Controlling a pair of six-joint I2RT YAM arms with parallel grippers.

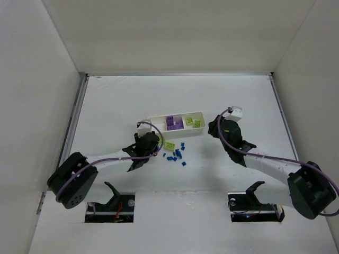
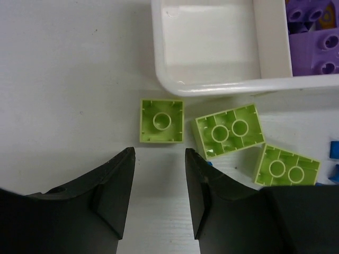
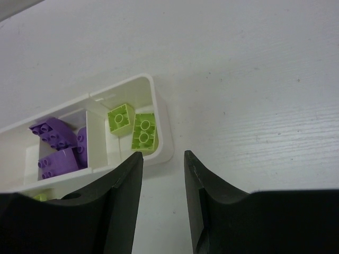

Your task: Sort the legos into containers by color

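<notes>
Surface: a white table [image 1: 159, 95] is seen, closed in on three sides by plain white walls [image 1: 175, 37].
Left gripper [image 2: 159, 159]: the jaws are held apart and nothing is gripped; only bare table is seen in the gap between the fingers.
Square green brick [image 2: 161, 120]: it is laid underside up on the table just ahead of the left gripper's gap, apart from both fingertips.
Long green bricks [image 2: 230, 131]: two are laid underside up on the table, ahead and to the right of the left gripper; the nearer one is partly hidden behind the right finger.
Blue pieces [image 1: 176, 155]: a loose scatter is spread on the table to the right of the left gripper, between the two arms.
Tray [image 2: 212, 87]: its near wall is found just beyond the square green brick, straight ahead of the left gripper.
Right gripper [image 3: 162, 159]: the jaws are parted and nothing is grasped.
Tray end: the end compartment is placed ahead and to the left of the right gripper, and its corner is seen just past the left fingertip.
Sorted green bricks [image 3: 144, 132]: two are laid side by side in that end compartment.
Purple blocks [image 3: 55, 145]: several are piled in the middle compartment, further to the left of the right gripper.
</notes>
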